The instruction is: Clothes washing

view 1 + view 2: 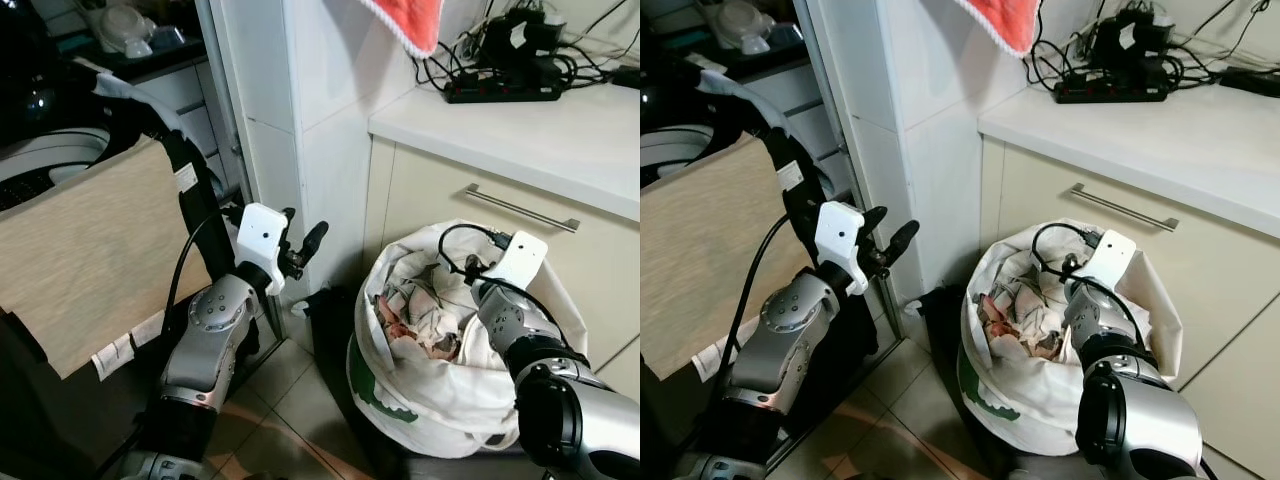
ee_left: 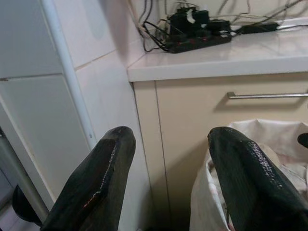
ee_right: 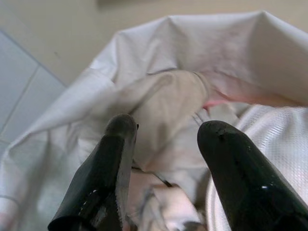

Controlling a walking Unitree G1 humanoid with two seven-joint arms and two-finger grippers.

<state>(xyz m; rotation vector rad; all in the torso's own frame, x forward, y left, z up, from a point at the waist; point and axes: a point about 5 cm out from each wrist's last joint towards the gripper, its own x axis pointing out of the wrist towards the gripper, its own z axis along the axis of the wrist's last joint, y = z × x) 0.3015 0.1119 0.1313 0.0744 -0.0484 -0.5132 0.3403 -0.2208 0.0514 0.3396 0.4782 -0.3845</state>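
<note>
A white laundry bag with green print stands on the floor against the cabinet, packed with crumpled clothes. My right gripper reaches down into the bag's mouth, open, with its fingers just above beige and white cloth and nothing between them. My left gripper is raised to the left of the bag in front of the white tiled wall corner, open and empty. At far left is the washing machine, with a beige board in front of it.
A beige cabinet with a metal handle stands right behind the bag, under a white counter holding a power strip and cables. A red towel hangs above. The white wall corner separates the washer from the bag.
</note>
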